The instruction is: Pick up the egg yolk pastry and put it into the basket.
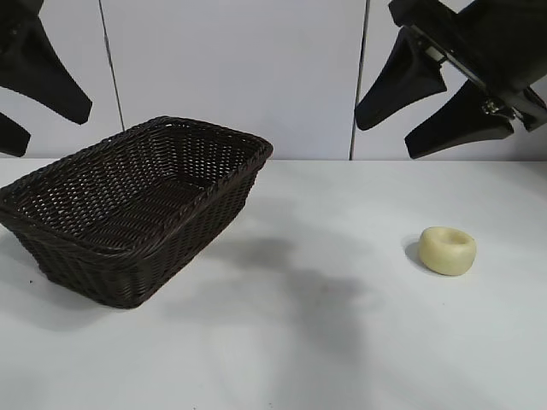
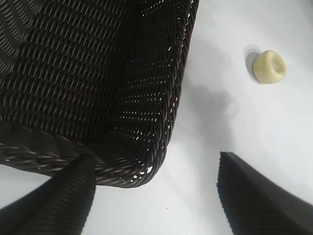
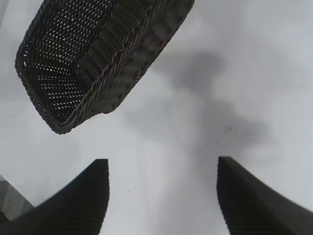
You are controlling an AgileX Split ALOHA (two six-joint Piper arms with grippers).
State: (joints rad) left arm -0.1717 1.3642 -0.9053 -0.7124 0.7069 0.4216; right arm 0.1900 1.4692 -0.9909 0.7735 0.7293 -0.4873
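Note:
The egg yolk pastry (image 1: 448, 250), a pale cream puck with a dimpled top, lies on the white table at the right; the left wrist view shows the pastry (image 2: 269, 66) too. The dark brown wicker basket (image 1: 128, 205) stands at the left and holds nothing. High above the pastry hangs my right gripper (image 1: 389, 137), open and empty. My left gripper (image 1: 51, 128) is raised at the upper left over the basket's near corner (image 2: 146, 171), open as well. The right wrist view shows the basket (image 3: 98, 58) but not the pastry.
The white table (image 1: 325, 342) stretches between basket and pastry, with only shadows on it. A pale panelled wall (image 1: 231, 77) stands behind the table.

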